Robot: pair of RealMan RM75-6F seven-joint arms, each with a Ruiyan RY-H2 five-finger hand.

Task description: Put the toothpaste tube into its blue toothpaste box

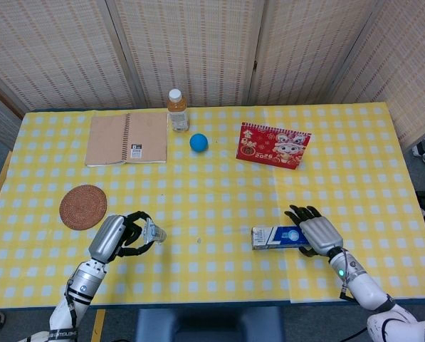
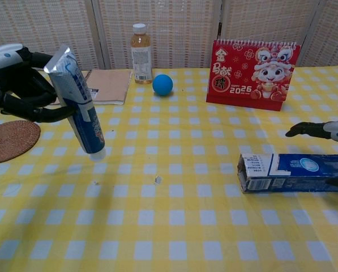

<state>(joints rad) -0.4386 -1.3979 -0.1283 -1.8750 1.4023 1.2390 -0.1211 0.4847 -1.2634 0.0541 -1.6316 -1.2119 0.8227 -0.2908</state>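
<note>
My left hand (image 1: 116,236) grips the toothpaste tube (image 1: 154,231) at the table's front left. In the chest view the left hand (image 2: 18,85) holds the tube (image 2: 78,107) lifted off the table and nearly upright, white cap down and crimped end up. The blue toothpaste box (image 1: 277,237) lies flat at the front right, its open end facing left. My right hand (image 1: 315,233) is over the box's right half. In the chest view the right hand's fingers (image 2: 313,130) reach out just past the far side of the box (image 2: 287,171), apart from it.
At the back stand a brown spiral notebook (image 1: 127,139), a drink bottle (image 1: 176,110), a blue ball (image 1: 198,142) and a red 2026 desk calendar (image 1: 273,145). A round woven coaster (image 1: 83,206) lies just beyond the left hand.
</note>
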